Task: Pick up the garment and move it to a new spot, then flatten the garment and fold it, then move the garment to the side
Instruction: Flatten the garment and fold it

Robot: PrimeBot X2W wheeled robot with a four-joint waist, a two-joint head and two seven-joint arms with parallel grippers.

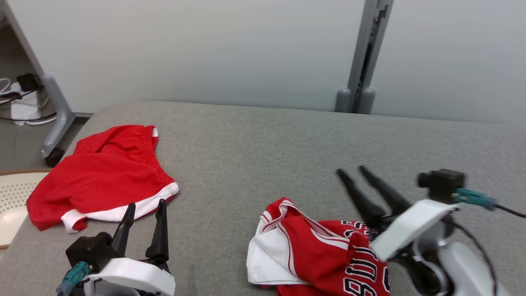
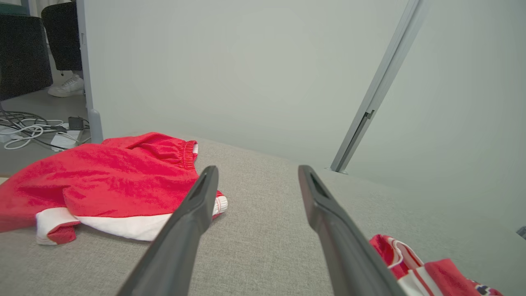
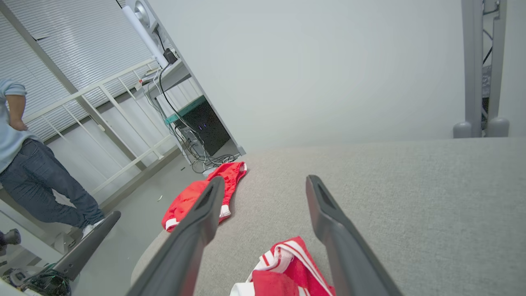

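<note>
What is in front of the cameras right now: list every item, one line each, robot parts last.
jersey: one, red with white trim and dark lettering, crumpled at the surface's near right
shorts: one, red with white hem, at the surface's left end
padded surface: one, grey fabric, under both garments
post: one, grey, against the pale wall behind
cables: several, white and black, on the floor at left
person: one, pale blue top, dark jeans, standing beyond the left end
left gripper: one, dark fingers, open, near the shorts
right gripper: one, dark fingers, open, empty, by the jersey
</note>
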